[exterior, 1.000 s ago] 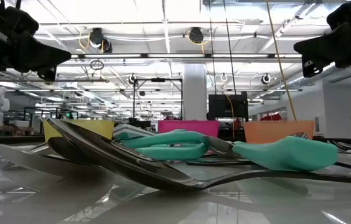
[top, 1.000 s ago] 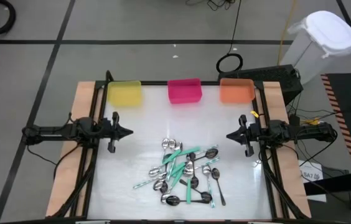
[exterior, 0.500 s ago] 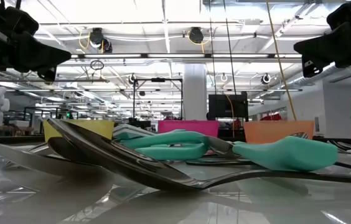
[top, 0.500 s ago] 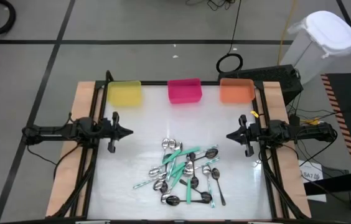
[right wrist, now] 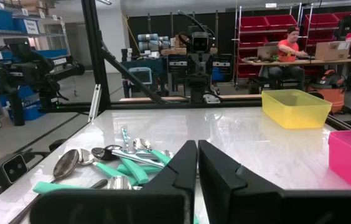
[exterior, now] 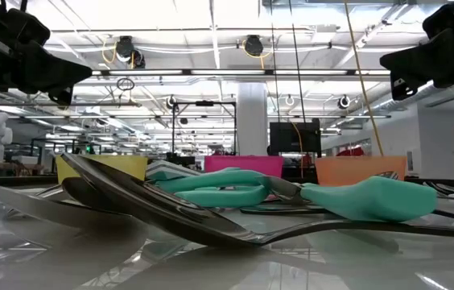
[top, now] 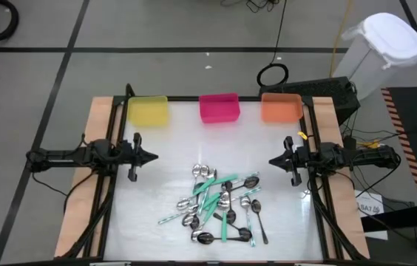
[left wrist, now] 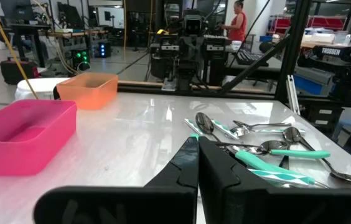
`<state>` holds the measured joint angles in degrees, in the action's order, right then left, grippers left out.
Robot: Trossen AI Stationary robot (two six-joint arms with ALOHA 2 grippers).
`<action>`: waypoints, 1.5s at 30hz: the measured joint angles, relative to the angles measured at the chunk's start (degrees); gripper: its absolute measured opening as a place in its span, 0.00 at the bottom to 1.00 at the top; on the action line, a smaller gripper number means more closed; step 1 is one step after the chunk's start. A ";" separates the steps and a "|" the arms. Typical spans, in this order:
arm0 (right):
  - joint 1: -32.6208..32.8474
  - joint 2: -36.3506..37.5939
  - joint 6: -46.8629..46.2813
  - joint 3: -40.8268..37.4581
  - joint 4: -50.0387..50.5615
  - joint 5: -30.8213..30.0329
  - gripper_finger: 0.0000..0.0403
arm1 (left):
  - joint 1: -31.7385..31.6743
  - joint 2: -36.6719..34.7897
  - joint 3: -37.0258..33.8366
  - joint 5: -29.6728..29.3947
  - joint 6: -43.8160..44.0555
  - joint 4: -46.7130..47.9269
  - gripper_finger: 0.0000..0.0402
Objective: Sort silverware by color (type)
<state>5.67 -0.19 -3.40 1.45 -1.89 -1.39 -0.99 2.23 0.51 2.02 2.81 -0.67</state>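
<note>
The silverware (top: pixel 219 203) lies in a loose heap on the white table, nearer the front edge: spoons with teal handles, shiny silver ones and dark ones, crossing over each other. The heap also shows in the low view (exterior: pixel 235 201), the left wrist view (left wrist: pixel 256 146) and the right wrist view (right wrist: pixel 113 165). My left gripper (top: pixel 154 156) hovers shut at the table's left side, pointing level toward the middle. My right gripper (top: pixel 272 162) hovers shut at the right side, facing it. Neither touches a spoon.
Three plastic bins stand along the far edge: yellow (top: pixel 148 111), pink (top: pixel 219 107) and orange (top: pixel 281 107). A black frame (top: pixel 313 125) borders the table. Bare table lies between the bins and the heap. People show in the room beyond.
</note>
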 joint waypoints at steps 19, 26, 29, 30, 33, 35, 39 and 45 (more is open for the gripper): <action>-0.01 0.01 0.01 -0.02 0.01 0.00 0.03 | -0.01 0.00 0.00 0.00 0.00 0.00 0.00; -0.02 0.00 0.00 0.00 -0.22 -0.04 0.03 | -0.01 0.01 0.01 0.00 0.00 0.00 0.00; -0.01 0.02 -0.46 -0.01 -0.22 -0.04 0.03 | 0.00 0.01 0.00 -0.02 0.00 0.00 0.00; -0.01 0.01 -1.18 -0.01 -0.24 -0.04 0.03 | -0.01 0.01 0.01 0.00 0.00 0.00 0.00; 0.00 0.02 -4.39 -0.01 -0.47 -0.07 0.03 | 0.01 -0.01 0.01 0.00 0.00 -0.01 0.00; -0.02 0.00 -4.94 0.02 -1.60 -0.07 0.03 | 0.00 -0.01 -0.01 -0.02 0.00 0.00 0.00; -0.01 -0.19 -4.92 1.50 -1.54 -0.22 0.03 | 0.00 0.01 -0.01 0.00 0.00 0.01 0.00; -0.01 -1.15 -2.49 4.45 -0.96 -0.55 0.03 | 0.01 0.01 0.01 -0.01 0.00 -0.01 0.00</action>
<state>5.66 -1.34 -5.89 5.90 -2.85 -1.94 -0.97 2.24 0.51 2.01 2.81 -0.69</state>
